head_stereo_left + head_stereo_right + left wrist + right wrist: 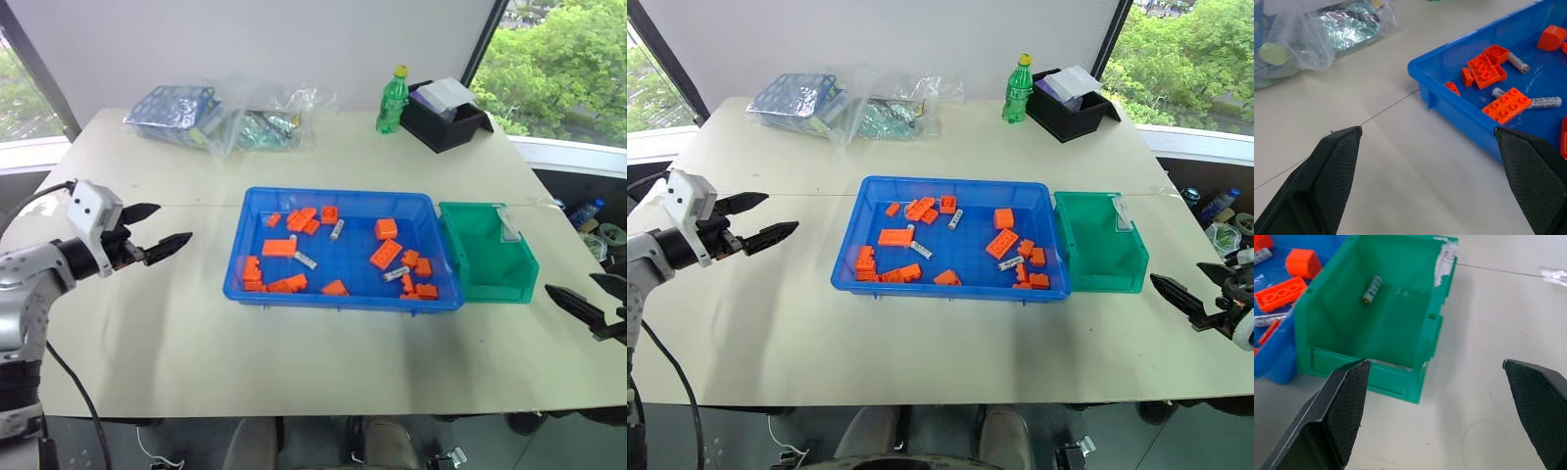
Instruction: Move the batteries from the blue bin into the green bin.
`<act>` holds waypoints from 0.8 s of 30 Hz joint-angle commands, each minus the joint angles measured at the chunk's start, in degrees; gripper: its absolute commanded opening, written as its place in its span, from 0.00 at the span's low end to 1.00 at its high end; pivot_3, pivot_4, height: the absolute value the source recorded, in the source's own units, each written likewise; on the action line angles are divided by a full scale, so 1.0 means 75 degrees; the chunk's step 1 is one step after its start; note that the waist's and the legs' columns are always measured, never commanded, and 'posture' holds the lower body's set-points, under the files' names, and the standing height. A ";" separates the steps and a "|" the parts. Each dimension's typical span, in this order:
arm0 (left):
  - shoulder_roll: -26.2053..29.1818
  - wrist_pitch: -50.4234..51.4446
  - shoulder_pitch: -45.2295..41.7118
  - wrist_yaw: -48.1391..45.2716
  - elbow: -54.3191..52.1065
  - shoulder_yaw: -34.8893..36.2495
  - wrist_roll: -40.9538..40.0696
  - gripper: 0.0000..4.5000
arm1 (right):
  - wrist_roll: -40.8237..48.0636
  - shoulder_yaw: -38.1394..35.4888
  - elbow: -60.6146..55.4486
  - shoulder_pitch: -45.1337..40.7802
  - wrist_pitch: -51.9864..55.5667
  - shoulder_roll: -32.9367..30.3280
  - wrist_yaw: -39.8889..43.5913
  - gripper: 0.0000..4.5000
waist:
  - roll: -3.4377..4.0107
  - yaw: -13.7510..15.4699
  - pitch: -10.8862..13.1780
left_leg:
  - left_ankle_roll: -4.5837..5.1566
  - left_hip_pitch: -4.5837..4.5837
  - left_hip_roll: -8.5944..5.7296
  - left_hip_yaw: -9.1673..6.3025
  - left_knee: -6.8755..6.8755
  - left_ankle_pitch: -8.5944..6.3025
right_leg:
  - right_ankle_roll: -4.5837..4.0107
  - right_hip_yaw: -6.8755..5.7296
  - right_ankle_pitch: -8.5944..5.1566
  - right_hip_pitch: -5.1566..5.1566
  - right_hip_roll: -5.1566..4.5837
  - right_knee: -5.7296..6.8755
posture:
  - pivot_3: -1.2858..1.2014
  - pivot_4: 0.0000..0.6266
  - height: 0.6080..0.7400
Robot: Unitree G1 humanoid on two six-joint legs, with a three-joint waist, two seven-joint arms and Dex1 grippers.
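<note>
Pale bench under everything. Blue bin at its middle, taken as landmark. Touching the blue bin's right end: green bin, its sloped front toward the bench's near edge.

Behind the blue bin, toward the far left corner: clear plastic bag over a blue mesh basket. Behind the blue bin's right end: black box and, just left of that, a green bottle with a yellow cap.

Left of the blue bin, well apart: left gripper, jaws spread, empty, tips aimed toward the bin. Right of the blue bin, past the green bin: right gripper, jaws wide apart, nothing between them.

Inside the blue bin: scattered orange bricks and three batteries visible among them, one near the back wall, one near the middle, one toward the right front. One battery already on the green bin's floor.
</note>
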 commanded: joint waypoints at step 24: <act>0.0052 0.0870 -0.0270 -0.0387 -0.1387 -0.0320 -0.0697 1.00 | 0.0609 0.2356 -0.0524 -0.3180 0.0790 -0.1033 0.0384 0.99 | 0.0003 -0.0088 0.0010 | 0.0001 -0.0003 0.0014 0.0034 0.0006 0.0000 | 0.0000 0.0002 0.0001 -0.0012 0.0003 -0.0033 | 0.52 0.24 0.87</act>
